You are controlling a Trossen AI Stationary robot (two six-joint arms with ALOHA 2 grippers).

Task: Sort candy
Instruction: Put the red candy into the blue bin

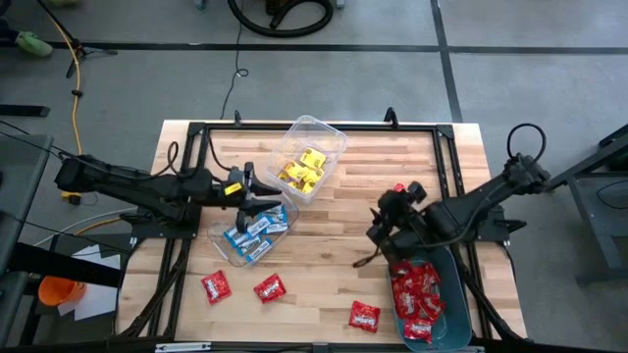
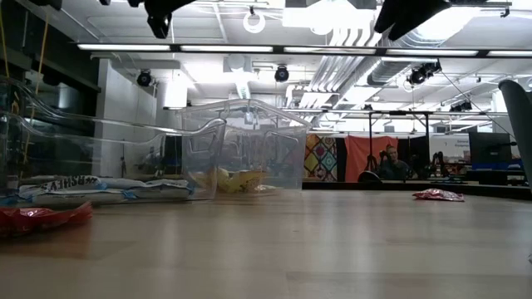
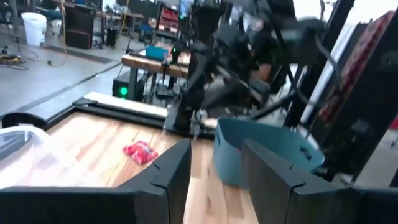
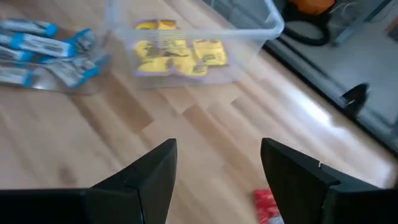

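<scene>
Three red candy packets (image 1: 216, 286), (image 1: 270, 288), (image 1: 364, 316) lie flat on the wooden table near its near edge. More red packets fill the teal bin (image 1: 453, 324). Blue-and-white packets lie in one clear tub (image 1: 218, 240), and yellow packets (image 1: 302, 169) in another clear tub (image 1: 334, 137). My left gripper (image 1: 275, 201) hovers open over the far edge of the blue-candy tub and is empty (image 3: 214, 155). My right gripper (image 1: 378, 224) hovers open over bare table beside the teal bin, also empty (image 4: 217, 152).
A black frame runs round the table top (image 1: 324, 126). Bare wood lies between the two tubs and the teal bin. The low view shows a red packet close by on the left (image 2: 41, 218) and another far to the right (image 2: 438, 195). A person sits in the room beyond (image 2: 391, 166).
</scene>
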